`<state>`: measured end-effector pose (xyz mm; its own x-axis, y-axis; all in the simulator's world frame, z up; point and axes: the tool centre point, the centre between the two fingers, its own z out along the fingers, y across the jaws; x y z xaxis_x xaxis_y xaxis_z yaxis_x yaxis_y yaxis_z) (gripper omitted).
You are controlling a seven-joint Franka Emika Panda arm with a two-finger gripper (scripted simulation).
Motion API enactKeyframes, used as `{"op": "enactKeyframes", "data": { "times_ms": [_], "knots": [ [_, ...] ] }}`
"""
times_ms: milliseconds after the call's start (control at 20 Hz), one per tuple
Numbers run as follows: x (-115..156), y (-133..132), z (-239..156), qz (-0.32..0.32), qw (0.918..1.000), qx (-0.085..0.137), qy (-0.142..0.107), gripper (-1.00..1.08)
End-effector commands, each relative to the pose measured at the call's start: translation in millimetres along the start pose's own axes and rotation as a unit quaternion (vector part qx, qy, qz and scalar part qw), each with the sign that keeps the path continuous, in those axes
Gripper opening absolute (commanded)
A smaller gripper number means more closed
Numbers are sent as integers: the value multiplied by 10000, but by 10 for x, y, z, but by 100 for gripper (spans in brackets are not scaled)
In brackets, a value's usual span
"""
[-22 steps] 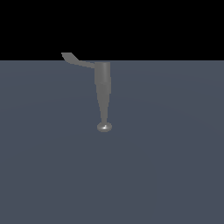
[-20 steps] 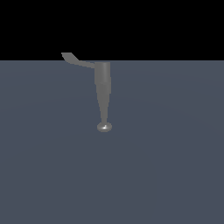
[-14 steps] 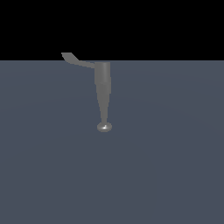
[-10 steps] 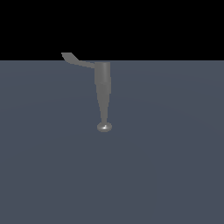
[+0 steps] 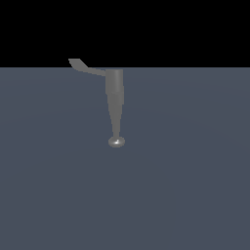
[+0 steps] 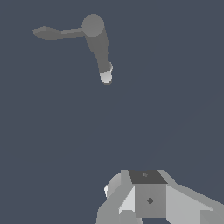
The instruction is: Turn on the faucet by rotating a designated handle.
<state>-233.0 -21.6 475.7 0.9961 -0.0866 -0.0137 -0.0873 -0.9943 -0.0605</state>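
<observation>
Only a white and grey blocky part of the robot's claw [image 6: 148,199] shows in the wrist view, and its fingers are not seen, so I cannot tell if it is open or closed. It touches nothing and holds nothing. The grey metal faucet [image 5: 115,100], a column that gets thin toward a small shiny round knob, is well apart from the claw, on the flat dark blue-grey floor [image 5: 195,185]. Its thin curved grey handle [image 5: 86,68] sticks out from the wide end toward the exterior view's left. No writing can be read.
</observation>
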Motion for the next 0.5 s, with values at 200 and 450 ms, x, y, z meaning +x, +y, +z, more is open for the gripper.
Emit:
{"op": "enactKeyframes", "data": {
  "times_ms": [200,450],
  "knots": [
    [165,-57,27,335,9994,54,-14,-100],
    [365,-133,70,747,9971,108,-36,-100]
  ]
}}
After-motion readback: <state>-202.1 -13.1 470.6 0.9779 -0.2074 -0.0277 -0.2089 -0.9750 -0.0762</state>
